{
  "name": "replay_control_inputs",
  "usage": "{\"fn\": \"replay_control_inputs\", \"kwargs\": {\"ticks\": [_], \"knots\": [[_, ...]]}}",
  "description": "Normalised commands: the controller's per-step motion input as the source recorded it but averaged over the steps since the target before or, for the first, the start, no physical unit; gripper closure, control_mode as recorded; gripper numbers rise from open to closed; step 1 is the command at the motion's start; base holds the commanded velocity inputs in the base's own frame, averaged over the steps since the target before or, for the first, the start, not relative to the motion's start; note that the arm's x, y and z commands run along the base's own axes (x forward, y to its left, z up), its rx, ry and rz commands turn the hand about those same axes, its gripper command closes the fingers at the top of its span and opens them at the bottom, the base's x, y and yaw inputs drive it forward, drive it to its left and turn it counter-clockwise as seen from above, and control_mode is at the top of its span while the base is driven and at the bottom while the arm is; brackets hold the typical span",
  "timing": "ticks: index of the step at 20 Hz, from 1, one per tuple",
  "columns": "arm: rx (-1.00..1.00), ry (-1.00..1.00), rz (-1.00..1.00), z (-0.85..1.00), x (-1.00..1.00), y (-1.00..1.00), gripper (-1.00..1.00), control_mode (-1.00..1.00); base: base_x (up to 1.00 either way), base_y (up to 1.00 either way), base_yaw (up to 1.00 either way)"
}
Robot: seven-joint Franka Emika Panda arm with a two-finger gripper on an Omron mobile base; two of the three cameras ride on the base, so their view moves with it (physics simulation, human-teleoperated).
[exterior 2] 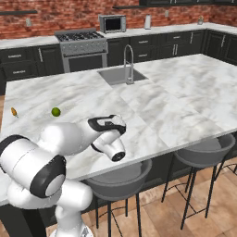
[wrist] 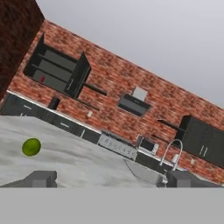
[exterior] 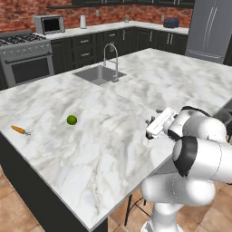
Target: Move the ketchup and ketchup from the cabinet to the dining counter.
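We see the very large white-grey veined marble dining counter [exterior: 104, 136] spreading across both base views, its built-in steel sink [exterior: 96, 74] and arched faucet [exterior: 111, 56] set well back from the arm. Beyond it runs a red brick wall [exterior 2: 69, 16] lined with black cabinets and a steel range [exterior: 26, 59]. In the hand view a wall cabinet with an open black door [wrist: 59, 72] shows a small red object [wrist: 42, 79] on a shelf, probably one ketchup bottle; the other we cannot make out. The white arm's gripper [wrist: 111, 179] hovers low over the counter's near edge with its jaws spread wide, empty. Our worry is distance: that cabinet is far off, so the base must drive, and a low arm could clip the counter edge or the grey stools [exterior 2: 203, 155]. A small green lime [exterior: 71, 119] and an orange carrot [exterior: 18, 130] lie on the marble, well apart from the gripper.
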Motion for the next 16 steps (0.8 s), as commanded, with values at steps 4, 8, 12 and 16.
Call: {"fn": "replay_control_inputs", "kwargs": {"ticks": [4,8,12,16], "knots": [[0.03,0.23,-0.23,0.40,-0.32,0.11,-1.00,-1.00,0.00,0.00,0.00],[0.10,0.33,-0.23,0.48,-0.29,0.13,-1.00,-1.00,0.00,0.00,0.00],[0.14,0.34,-0.20,0.46,-0.36,0.10,-1.00,-1.00,0.00,0.00,0.00],[0.16,0.25,-0.17,0.43,-0.47,0.07,-1.00,-1.00,0.00,0.00,0.00]]}}
